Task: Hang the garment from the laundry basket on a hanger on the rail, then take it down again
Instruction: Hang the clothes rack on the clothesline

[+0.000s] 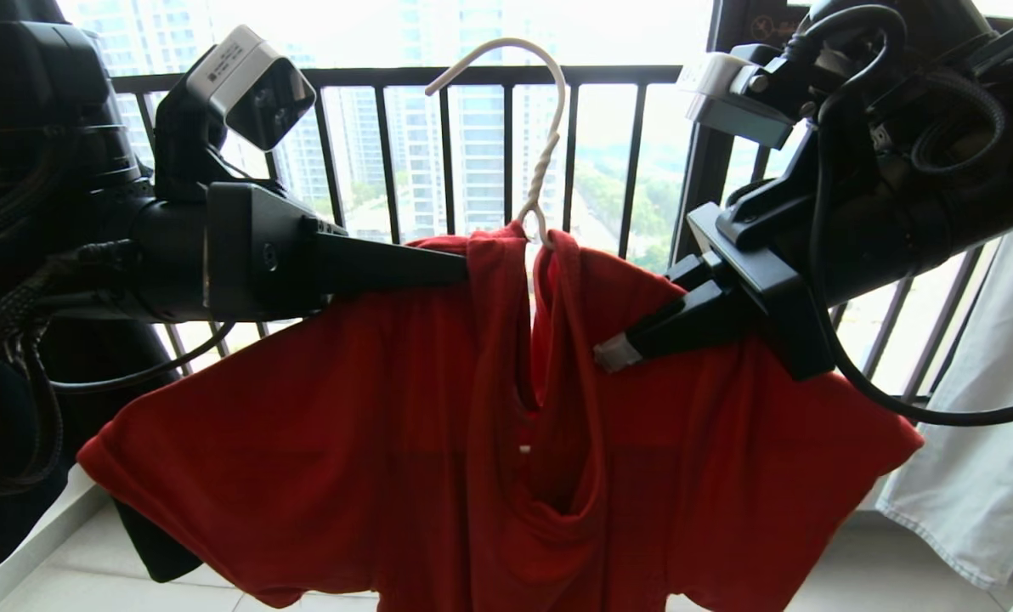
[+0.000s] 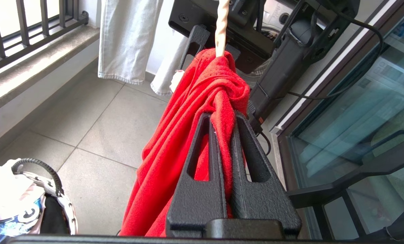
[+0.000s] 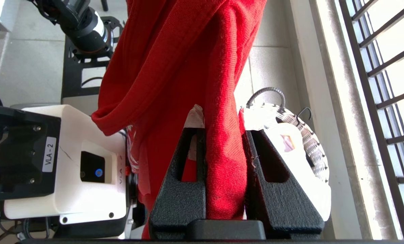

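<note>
**Both grippers clamped on the red shirt below the wire hook**

While the dark barred railing (image 1: 506, 76) fills the far side with bright towers beyond it, the garment (image 1: 345, 442) takes up most of the middle of the head view: a red T-shirt spread wide, its sleeves reaching out left and right, its neck opening sagging in a deep fold at the centre. Its lettering cannot be seen from this side. A pale grey-white cloth (image 1: 974, 442) hangs at the far right, its hem just above the tiled floor (image 2: 97, 128).

From the left, the left gripper (image 1: 460, 268) comes in level at the shirt's shoulder line; its wrist view shows the two black fingers (image 2: 202, 159) pinched tight on a bunched ridge of red fabric, just below the hook's twisted stem. From the right, the right gripper (image 1: 608, 353) slants down to the other shoulder, a little lower, and its fingers (image 3: 185, 176) are closed on a thick vertical fold of the shirt.

Low on the floor sits the laundry basket (image 3: 307, 142), white woven rim and dark wire handle showing, well below the shirt and near the railing's ledge.

Smallest of all, the hanger (image 1: 540, 127) shows only its thin whitish hook and twisted neck, rising from the collar between the two grippers; the hook's curve stands free against the window light, touching nothing in view.
</note>
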You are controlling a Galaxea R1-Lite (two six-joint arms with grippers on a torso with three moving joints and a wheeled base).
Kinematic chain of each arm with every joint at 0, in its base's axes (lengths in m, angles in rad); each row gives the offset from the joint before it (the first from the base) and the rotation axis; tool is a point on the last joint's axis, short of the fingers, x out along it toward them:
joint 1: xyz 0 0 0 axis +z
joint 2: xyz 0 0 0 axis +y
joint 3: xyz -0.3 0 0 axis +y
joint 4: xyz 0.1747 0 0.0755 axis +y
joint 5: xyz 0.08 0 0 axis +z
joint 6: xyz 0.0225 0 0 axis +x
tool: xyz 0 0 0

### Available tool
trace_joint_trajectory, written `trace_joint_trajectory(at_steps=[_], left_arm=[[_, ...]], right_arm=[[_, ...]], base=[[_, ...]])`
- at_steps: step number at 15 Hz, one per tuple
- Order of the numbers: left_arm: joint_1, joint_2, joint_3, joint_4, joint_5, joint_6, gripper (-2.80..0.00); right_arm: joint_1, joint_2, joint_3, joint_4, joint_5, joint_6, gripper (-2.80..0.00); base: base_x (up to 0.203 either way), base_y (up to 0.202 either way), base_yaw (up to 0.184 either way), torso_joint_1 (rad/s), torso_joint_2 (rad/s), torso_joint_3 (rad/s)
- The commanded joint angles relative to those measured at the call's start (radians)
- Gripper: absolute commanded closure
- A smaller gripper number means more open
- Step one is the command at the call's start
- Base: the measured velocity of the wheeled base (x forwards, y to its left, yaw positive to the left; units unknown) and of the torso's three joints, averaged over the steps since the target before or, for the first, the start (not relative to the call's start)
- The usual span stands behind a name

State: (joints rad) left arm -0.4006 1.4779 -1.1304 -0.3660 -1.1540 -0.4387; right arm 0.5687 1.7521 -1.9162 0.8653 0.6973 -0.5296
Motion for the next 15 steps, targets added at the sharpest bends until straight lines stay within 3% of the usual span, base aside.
trace_joint_trajectory(at_steps=[1, 6, 7, 15], left_arm=[[0.000, 0.002, 0.000, -0.004, -0.006, -0.003, 0.00], [0.000, 0.003, 0.015, -0.016, -0.003, 0.005, 0.00], [0.000, 0.001, 0.015, -0.016, -0.004, 0.009, -2.80], [0.000, -0.006, 0.015, -0.016, -0.003, 0.011, -2.80]], right_arm=[[0.000, -0.006, 0.003, 0.000, -0.003, -0.004, 0.00], [0.000, 0.000, 0.003, -0.012, -0.002, -0.007, 0.00], [0.000, 0.000, 0.003, -0.012, -0.001, -0.007, 0.00], [0.000, -0.004, 0.006, -0.034, -0.001, -0.002, 0.00]], base=[[0.000, 0.000, 0.000, 0.000, 0.00, 0.000], [0.000, 0.000, 0.000, 0.000, 0.00, 0.000], [0.000, 0.000, 0.000, 0.000, 0.00, 0.000], [0.000, 0.000, 0.000, 0.000, 0.00, 0.000]])
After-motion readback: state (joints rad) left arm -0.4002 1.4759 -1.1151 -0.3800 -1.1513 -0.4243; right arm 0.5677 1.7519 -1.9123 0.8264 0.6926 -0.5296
